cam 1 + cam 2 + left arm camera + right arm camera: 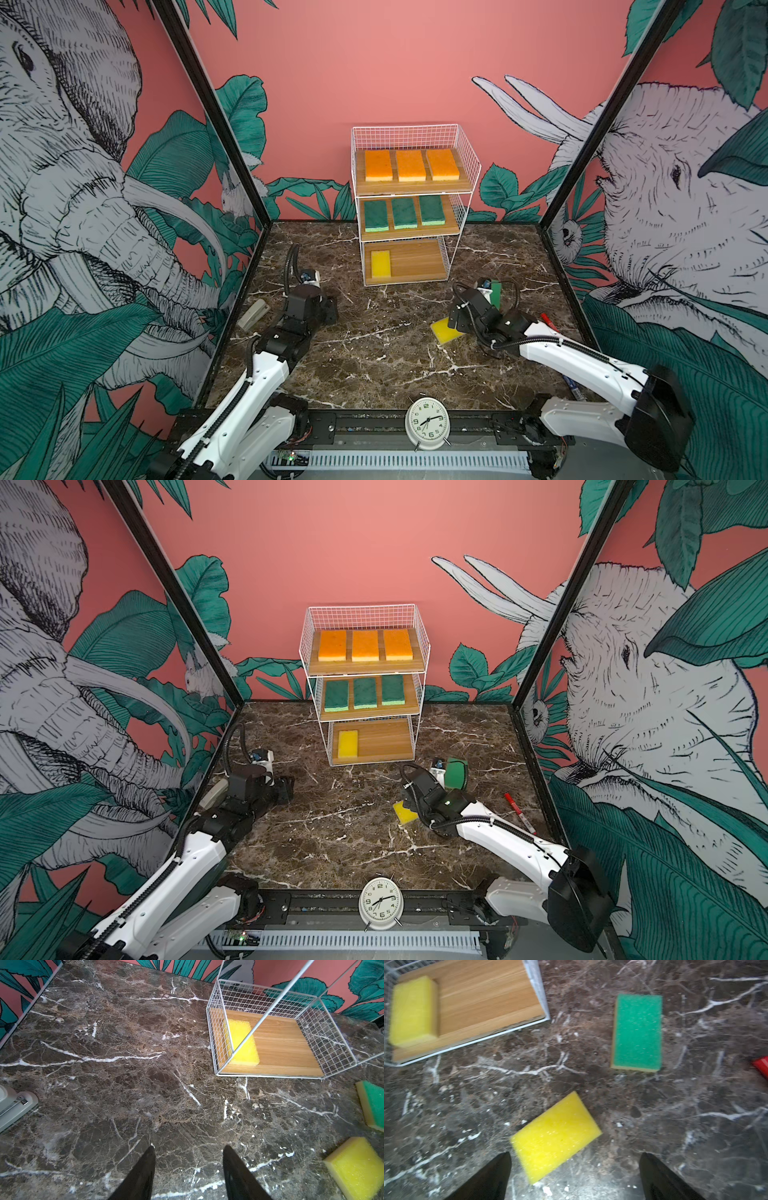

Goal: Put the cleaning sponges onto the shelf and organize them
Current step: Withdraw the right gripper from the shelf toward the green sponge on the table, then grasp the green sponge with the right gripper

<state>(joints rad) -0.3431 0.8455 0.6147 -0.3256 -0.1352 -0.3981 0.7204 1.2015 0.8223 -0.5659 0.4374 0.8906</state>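
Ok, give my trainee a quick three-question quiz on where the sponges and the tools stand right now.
1. True or false: the bottom tier of the shelf holds two yellow sponges.
2. The sponge lying nearest the right tool is: A orange, B yellow, C green?
3. How many sponges lie on the table, off the shelf?
Key: 1. False: only one, the shelved yellow sponge. 2. B, the loose yellow sponge. 3. Two: that one and the loose green sponge.

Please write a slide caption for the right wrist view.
Open right tool over a loose yellow sponge; a green sponge lies nearby.
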